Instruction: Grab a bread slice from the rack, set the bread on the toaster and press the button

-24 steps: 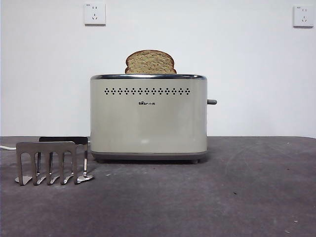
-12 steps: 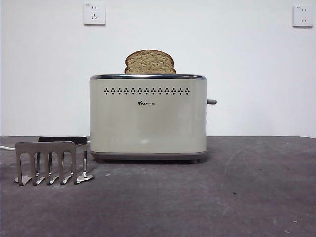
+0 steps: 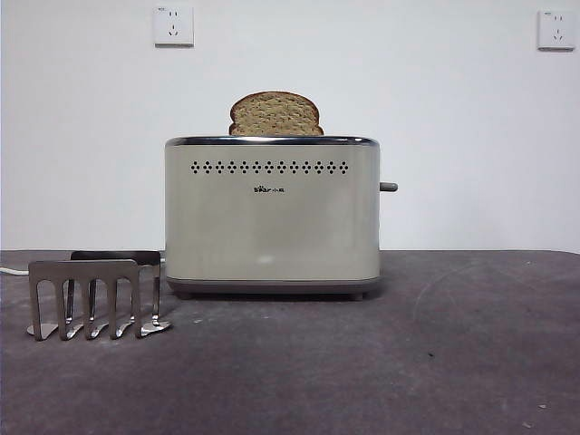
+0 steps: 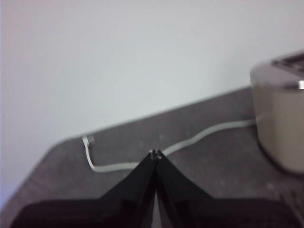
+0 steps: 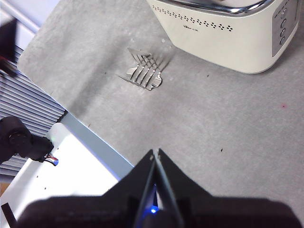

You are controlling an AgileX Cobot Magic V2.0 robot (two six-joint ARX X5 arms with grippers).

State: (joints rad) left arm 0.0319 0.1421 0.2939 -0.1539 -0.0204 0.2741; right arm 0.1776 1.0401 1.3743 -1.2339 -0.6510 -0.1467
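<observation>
Both grippers, left (image 4: 155,153) and right (image 5: 155,152), hung pressed together, holding nothing, while the brown wholegrain bread slice (image 3: 275,114) stood in the cream-beige toaster (image 3: 272,217), the grey metal rack (image 3: 95,296) nearby on the tabletop (image 3: 435,362).

bread (image 3: 275,113): brown, finely speckled crumb, darker brown crust
toaster (image 3: 272,217): cream-beige sides, shiny chrome top rim, double row of small dark holes, tiny dark logo, grey base
lever (image 3: 389,187): dark grey
rack (image 3: 91,297): grey metal, dull sheen
table (image 3: 408,362): dark grey, mottled with paler patches
wall (image 3: 453,136): plain white
sockets (image 3: 174,25): white
cord (image 4: 190,142): white
left gripper (image 4: 155,154): black
right gripper (image 5: 155,153): black
</observation>
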